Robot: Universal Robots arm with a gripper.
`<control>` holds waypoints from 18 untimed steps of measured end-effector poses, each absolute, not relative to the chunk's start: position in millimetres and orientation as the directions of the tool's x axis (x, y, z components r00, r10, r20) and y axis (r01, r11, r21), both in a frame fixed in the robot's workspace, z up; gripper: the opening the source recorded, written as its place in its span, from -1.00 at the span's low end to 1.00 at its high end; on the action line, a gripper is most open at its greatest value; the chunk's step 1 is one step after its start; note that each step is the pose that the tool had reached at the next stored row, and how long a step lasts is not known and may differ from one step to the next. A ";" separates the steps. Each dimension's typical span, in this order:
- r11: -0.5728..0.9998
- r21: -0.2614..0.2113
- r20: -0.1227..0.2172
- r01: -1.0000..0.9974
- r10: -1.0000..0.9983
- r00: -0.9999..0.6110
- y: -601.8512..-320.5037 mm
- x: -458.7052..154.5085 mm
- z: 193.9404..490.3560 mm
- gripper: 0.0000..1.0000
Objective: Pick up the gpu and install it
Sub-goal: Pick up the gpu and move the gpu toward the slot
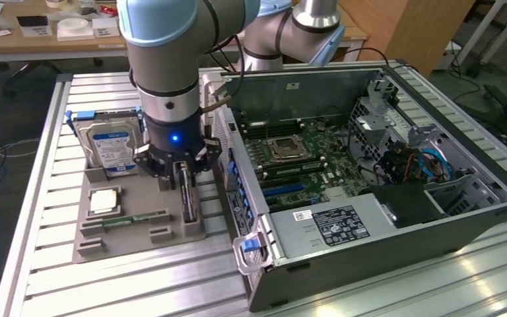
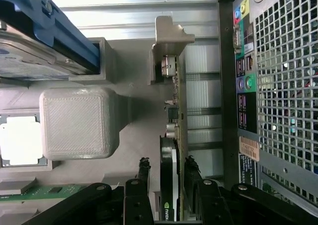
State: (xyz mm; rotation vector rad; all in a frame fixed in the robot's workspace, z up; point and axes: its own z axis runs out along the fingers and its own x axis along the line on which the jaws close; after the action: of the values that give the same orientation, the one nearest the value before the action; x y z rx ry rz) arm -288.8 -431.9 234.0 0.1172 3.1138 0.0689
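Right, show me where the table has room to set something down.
Bare table between the grey tray and the near edge, and along the tray's side at the exterior view's left. Crowded: between tray and computer case, where the gripper straddles the gpu.

Tray [image 2: 131, 150] looks like matt grey printed plastic with fine ridges. Table [image 1: 395, 290] is shiny ribbed metal, case [image 2: 288, 86] back dull perforated metal, gpu [image 2: 169, 185] shroud glossy black.
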 end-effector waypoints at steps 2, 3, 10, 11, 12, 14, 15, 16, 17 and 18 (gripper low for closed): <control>0.996 0.045 -0.023 0.075 0.076 -0.997 -431.9 -288.9 234.0 -0.17; 0.996 0.045 -0.023 0.075 0.076 -0.997 -431.9 -288.8 233.9 -0.17; 0.996 0.045 -0.023 0.075 0.076 -0.997 -433.1 -288.8 233.9 -0.17; 0.996 0.045 -0.023 0.075 0.076 -0.997 -433.1 -288.8 233.9 -0.17; 0.996 0.045 -0.023 0.075 0.076 -0.997 -433.1 -288.8 233.9 -0.17; 0.996 0.045 -0.023 0.075 0.076 -0.997 -433.6 -288.8 233.9 -0.17; 0.996 0.045 -0.023 0.074 0.075 -0.997 -434.4 -288.8 233.9 -0.17; 0.996 0.045 -0.023 0.074 0.076 -0.997 -435.0 -288.8 233.8 -0.17; 0.996 0.045 -0.023 0.075 0.076 -0.997 -435.1 -288.8 233.9 -0.17; 0.996 0.045 -0.023 0.075 0.076 -0.997 -435.1 -288.8 233.9 -0.17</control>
State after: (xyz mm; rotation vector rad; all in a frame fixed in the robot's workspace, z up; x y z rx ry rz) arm -288.8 -435.1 233.9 0.1173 3.1137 0.0690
